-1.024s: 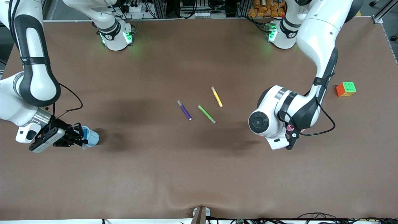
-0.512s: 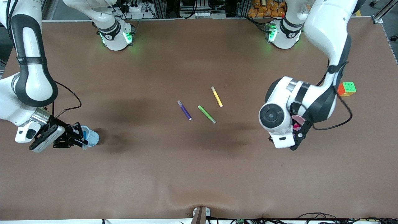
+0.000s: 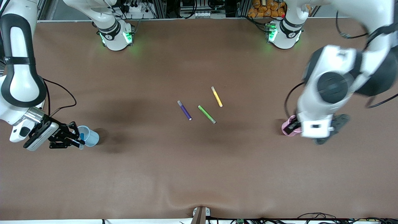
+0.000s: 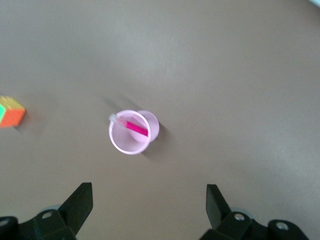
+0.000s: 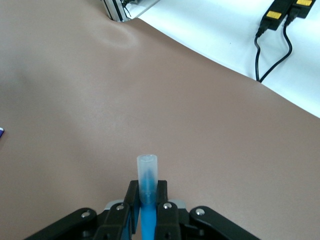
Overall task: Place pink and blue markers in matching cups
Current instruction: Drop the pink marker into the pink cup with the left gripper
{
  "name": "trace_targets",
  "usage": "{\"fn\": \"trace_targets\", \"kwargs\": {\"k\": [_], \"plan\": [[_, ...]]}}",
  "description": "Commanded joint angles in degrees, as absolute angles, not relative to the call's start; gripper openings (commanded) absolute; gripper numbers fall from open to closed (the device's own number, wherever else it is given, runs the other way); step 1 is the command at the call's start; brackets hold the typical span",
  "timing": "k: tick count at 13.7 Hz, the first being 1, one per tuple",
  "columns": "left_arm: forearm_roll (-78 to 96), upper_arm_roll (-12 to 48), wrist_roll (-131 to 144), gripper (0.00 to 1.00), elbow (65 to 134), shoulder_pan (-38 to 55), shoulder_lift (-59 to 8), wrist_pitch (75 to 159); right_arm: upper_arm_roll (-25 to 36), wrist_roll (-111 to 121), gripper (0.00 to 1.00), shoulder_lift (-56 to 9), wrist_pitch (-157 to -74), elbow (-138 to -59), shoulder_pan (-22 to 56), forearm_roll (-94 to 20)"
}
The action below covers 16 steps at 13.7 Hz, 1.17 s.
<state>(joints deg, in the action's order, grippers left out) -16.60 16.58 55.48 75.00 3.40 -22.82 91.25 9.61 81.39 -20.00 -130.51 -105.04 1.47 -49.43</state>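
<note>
**Pink marker in its cup, blue marker in the right gripper**

Pink was already matched when you looked: the pink marker (image 4: 135, 127) leaned inside the pink cup (image 3: 288, 128), its pale end resting on the rim. The cup stood upright toward the left arm's end of the table (image 3: 199, 174). Your left gripper (image 4: 149, 210) hung above this cup with its fingers spread wide and nothing between them.

At the right arm's end of the table, your right gripper (image 3: 74, 140) was clamped on the blue marker (image 5: 147, 187), the fingers pressed against both sides of its barrel and the pale cap pointing out past the fingertips. You held it well above the height of the blue cup's rim. This cup stood on the table.

In the middle of the table you had three other pens lying flat, near each other but apart: the purple pen (image 3: 184, 110), the green pen (image 3: 207, 114) and the yellow pen (image 3: 216, 96). A colourful cube (image 4: 11, 111) lay near the pink cup.
</note>
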Motion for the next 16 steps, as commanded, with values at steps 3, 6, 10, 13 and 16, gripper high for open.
{"fn": "trace_targets", "kwargs": {"k": [3, 6, 10, 13, 16], "plan": [[-10.2, 17.1, 38.5, 1.00, 76.6, -3.3, -15.4, 90.6, 8.7, 94.0, 0.00, -19.8, -128.5, -105.5, -1.8, -55.1], [-7.2, 17.1, 26.1, 1.00, 76.8, -7.4, -12.1, 88.8, 8.7, 98.3, 0.00, -20.1, -124.1, -105.5, -3.9, -56.0], [-1.9, 16.8, 14.3, 1.00, 78.2, -11.2, -8.4, 86.0, 8.8, 108.1, 0.00, -21.9, -122.5, -105.5, -4.8, -60.9], [-1.1, 13.6, 12.1, 1.00, 84.6, -9.2, -3.1, 86.7, 8.8, 112.0, 0.00, -22.8, -120.2, -105.5, -5.7, -61.8], [1.1, 2.9, 7.8, 1.00, 93.9, -1.8, 3.7, 90.4, 8.8, 113.5, 0.00, -23.7, -117.8, -105.5, -6.6, -61.8]]}}
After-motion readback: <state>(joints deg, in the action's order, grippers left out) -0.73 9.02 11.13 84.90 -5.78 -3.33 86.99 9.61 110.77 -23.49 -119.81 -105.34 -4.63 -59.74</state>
